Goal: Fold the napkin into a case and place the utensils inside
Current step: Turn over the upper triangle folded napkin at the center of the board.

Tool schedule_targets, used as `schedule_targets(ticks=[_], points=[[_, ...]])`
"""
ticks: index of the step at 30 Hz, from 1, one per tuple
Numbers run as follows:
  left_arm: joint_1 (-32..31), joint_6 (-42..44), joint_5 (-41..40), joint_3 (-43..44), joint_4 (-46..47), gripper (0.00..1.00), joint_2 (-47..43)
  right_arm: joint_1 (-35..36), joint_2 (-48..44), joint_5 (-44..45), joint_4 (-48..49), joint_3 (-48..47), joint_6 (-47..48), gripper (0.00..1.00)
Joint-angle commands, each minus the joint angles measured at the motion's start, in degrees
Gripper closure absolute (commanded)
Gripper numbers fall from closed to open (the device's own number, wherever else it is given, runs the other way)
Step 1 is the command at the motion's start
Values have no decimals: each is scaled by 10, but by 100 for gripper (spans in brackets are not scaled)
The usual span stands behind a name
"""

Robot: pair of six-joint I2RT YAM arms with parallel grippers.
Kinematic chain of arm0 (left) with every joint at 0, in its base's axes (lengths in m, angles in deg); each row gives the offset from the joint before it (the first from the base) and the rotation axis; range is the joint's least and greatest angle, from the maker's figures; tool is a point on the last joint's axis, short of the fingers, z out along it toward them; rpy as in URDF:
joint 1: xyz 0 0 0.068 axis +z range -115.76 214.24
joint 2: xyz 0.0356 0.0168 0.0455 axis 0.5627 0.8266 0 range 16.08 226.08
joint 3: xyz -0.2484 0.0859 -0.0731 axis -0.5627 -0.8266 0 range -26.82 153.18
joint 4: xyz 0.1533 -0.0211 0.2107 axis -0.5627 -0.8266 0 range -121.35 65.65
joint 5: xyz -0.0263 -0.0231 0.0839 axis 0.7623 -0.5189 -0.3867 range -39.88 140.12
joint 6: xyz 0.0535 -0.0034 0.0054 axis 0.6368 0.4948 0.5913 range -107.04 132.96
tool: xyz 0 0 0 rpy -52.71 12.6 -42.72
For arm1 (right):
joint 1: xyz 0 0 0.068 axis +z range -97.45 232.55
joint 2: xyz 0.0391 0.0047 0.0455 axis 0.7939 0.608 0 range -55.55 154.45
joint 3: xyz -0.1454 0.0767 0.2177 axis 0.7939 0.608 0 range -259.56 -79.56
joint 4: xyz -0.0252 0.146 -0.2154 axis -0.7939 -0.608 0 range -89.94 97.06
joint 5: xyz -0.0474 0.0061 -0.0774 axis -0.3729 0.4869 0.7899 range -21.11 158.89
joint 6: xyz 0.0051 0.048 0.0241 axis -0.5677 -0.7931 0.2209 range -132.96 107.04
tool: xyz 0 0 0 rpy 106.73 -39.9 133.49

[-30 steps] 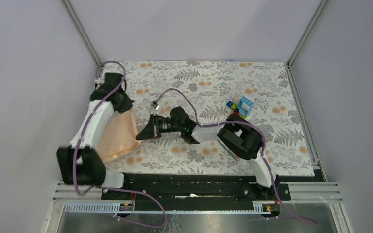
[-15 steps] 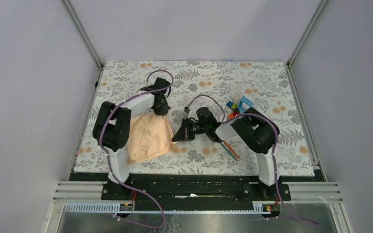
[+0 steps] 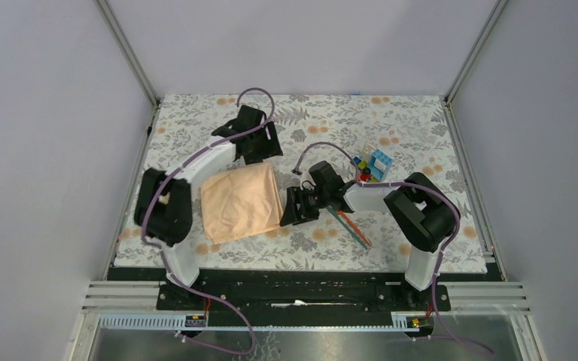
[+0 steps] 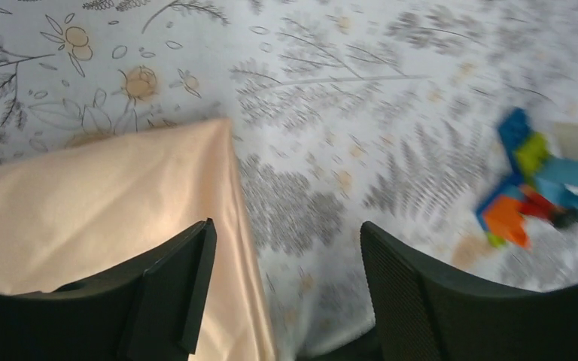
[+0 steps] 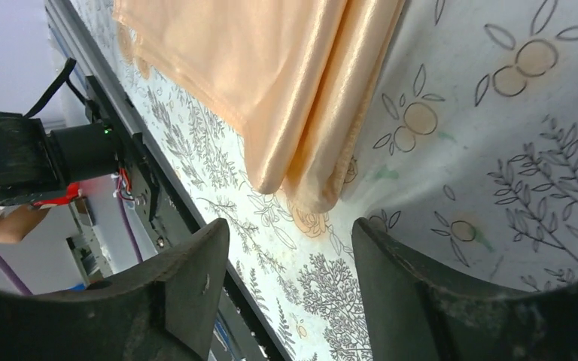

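The peach-orange napkin (image 3: 238,203) lies folded in a loose rectangle on the left half of the mat. In the left wrist view its far right corner (image 4: 196,143) sits just ahead of the left finger. My left gripper (image 3: 265,149) hovers open above that corner, nothing between its fingers (image 4: 171,297). My right gripper (image 3: 292,207) stands open just right of the napkin's near right corner (image 5: 301,180), clear of the cloth. The utensils (image 3: 350,226), one orange and one teal, lie side by side under the right forearm.
A cluster of multicoloured toy blocks (image 3: 371,164) sits right of centre, also seen blurred in the left wrist view (image 4: 530,180). The floral mat (image 3: 421,128) covers the table. A black rail (image 3: 301,282) runs along the near edge, and grey walls stand on three sides.
Both grippers carried the napkin's edge rightward from the left side of the mat, then opened and let it go. The cloth now lies flatter and nearer the centre.
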State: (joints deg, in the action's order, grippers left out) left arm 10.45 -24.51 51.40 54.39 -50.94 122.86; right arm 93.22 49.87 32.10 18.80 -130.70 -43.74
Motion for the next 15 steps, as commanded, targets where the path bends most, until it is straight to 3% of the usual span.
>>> schedule_targets(ticks=[1,9,15], points=[[1,44,56,-44,-36,23,-155,-3,0,54,-66,-40,28,31],[2,9,87,-273,-63,20,-412,29,35,150,-93,-87,-26,37],[2,-5,81,-318,-102,18,-509,43,58,157,-130,-102,-3,53]])
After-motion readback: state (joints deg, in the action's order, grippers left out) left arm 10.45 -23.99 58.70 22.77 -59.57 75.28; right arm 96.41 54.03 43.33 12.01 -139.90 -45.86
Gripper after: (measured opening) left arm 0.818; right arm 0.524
